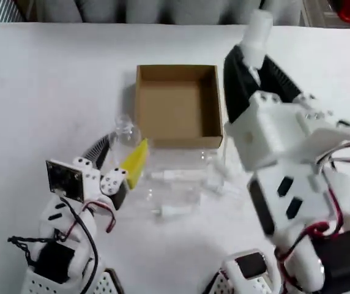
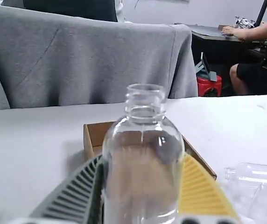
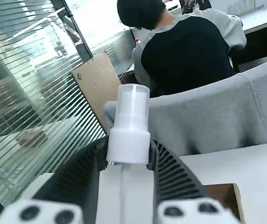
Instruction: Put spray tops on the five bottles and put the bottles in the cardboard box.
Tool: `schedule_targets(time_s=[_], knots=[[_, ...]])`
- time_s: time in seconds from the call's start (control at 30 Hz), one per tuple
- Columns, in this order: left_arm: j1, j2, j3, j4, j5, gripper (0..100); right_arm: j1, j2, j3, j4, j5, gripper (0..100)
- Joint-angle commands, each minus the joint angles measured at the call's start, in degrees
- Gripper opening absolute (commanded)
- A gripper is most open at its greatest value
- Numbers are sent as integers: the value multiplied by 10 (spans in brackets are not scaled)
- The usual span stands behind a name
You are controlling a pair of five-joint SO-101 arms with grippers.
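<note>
- Bottle (image 1: pixel 125 131) (image 2: pixel 143 158), clear and uncapped, stands upright in the left jaws, which are clamped on its body between 1 grey finger (image 1: pixel 98 149) (image 2: pixel 77 196) and 1 yellow finger (image 1: pixel 136 162) (image 2: pixel 201 189). It is just off the near left corner of the cardboard box (image 1: pixel 178 107) (image 2: pixel 92 135).
- Spray top (image 1: pixel 256 35) (image 3: pixel 129 126), white, sits upright in the right jaws, whose 2 black ribbed fingers (image 1: pixel 236 76) (image 3: pixel 173 179) are closed on its collar. Its thin tube hangs down between them.
- From the high view, the right arm holds the spray top raised above the tabletop (image 1: pixel 52 79), beside the far right corner of the box.
- Cardboard box sits open-topped near the middle of the white tabletop, between the 2 arms and a little beyond them.
- More clear bottles (image 1: pixel 181 180) (image 2: pixel 259 175) lie on their sides on the tabletop just in front of the box. White spray tops (image 1: pixel 170 211) lie among them, and their exact number cannot be told.
</note>
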Motion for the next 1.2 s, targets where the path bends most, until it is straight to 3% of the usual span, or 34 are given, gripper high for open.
schedule_targets(time_s=[0.0,0.27,0.67,0.8,1.03,1.17], knots=[[4,-10,7,-4,-7,23,-30,-72,88,-74,0,15],[4,-10,10,-4,-8,23,-38,-162,395,-437,32,15],[7,-10,10,1,-8,22,-54,22,427,-751,29,15],[9,-10,10,1,-7,22,-80,78,423,-804,29,15],[11,-10,11,1,-7,22,-145,109,402,-808,28,15],[47,-10,14,2,-7,22,-170,135,375,-808,28,15]])
